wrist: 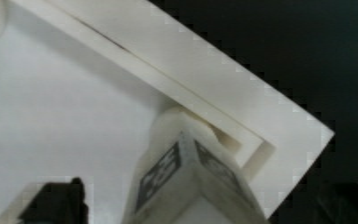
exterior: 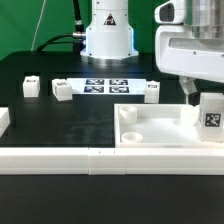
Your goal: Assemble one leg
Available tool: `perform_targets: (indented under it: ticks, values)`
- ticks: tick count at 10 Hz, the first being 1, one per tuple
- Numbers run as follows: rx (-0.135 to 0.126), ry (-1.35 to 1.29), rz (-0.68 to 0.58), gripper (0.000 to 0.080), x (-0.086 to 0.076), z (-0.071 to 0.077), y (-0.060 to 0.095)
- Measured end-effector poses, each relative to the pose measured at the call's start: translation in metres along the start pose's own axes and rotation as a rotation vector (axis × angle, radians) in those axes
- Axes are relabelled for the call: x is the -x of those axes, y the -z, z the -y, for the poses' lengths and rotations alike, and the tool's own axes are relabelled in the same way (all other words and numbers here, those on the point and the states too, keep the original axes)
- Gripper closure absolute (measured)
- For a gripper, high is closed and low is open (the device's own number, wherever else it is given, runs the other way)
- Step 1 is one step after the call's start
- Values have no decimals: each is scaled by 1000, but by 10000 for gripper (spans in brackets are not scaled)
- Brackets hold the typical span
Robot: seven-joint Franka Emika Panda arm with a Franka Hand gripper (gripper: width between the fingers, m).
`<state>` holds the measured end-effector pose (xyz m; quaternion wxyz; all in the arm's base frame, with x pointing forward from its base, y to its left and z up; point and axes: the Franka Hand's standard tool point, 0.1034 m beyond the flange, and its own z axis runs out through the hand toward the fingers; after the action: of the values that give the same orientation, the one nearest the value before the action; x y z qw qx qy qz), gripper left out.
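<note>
Leg [exterior: 211, 113] standing at right edge of frame, in the panel's [exterior: 160, 128] right corner.
Gripper [exterior: 200, 98] open at its top; looks light, stiff, slick plastic — pinch flat sides, w/ tag clear.

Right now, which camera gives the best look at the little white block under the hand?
The exterior view: the leg shows whole, tag readable, standing unheld in the panel's corner. The wrist view shows only its blurred upper part.

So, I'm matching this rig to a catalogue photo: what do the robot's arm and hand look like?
The glossy white arm base has a blue band near its bottom and black cables trailing off it. The blocky white and grey hand has dark fingertips.
</note>
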<state>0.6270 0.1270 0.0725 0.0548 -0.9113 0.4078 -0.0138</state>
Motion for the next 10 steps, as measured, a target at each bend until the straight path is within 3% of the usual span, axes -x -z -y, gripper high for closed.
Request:
perform_targets:
  ticks: [6,9,10]
  values:
    - [57,692,-42,150,-5,4,1]
    - [52,784,-48,159,-13,1,2]
    - [52,785,-48,331,-12,1,2]
